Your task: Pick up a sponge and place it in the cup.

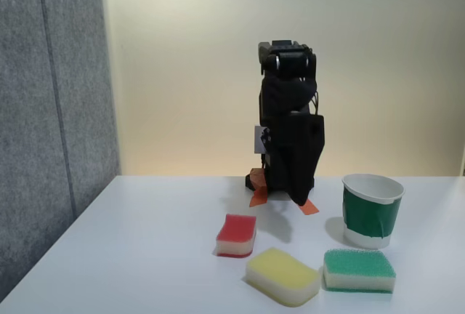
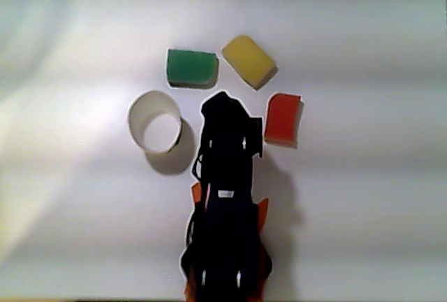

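Note:
The sponge [image 1: 236, 234] [image 2: 282, 119], small with a red top and a pale bottom layer, lies flat on the white table. The cup [image 1: 371, 212] [image 2: 133, 120], green with a white rim, stands upright and holds nothing. My black arm is folded up between them. Its gripper [image 1: 298, 199] [image 2: 223, 106] points down at the table behind the sponge. The jaws taper to one tip with no gap showing and nothing is held. In the fixed view the sponge is left of the gripper and the cup is right of it.
A yellow sponge [image 1: 283, 275] [image 2: 248, 61] and a green-topped sponge [image 1: 359, 269] [image 2: 191, 67] lie in front of the arm in the fixed view, the green one just before the cup. A grey panel [image 1: 51, 110] borders the table's left side.

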Tool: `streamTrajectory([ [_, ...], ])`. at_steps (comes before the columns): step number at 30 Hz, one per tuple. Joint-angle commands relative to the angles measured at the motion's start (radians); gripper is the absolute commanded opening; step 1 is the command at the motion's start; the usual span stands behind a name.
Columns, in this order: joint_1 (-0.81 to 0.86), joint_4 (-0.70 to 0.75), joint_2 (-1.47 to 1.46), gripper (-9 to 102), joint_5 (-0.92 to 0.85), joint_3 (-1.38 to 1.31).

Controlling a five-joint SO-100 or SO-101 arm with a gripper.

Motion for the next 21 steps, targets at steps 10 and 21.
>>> streamTrajectory([
  [10,0.121,-0.071,-0.199,0,0.132,-0.215],
  [21,0.221,-0.155,-0.256,0,0.192,-0.206],
])
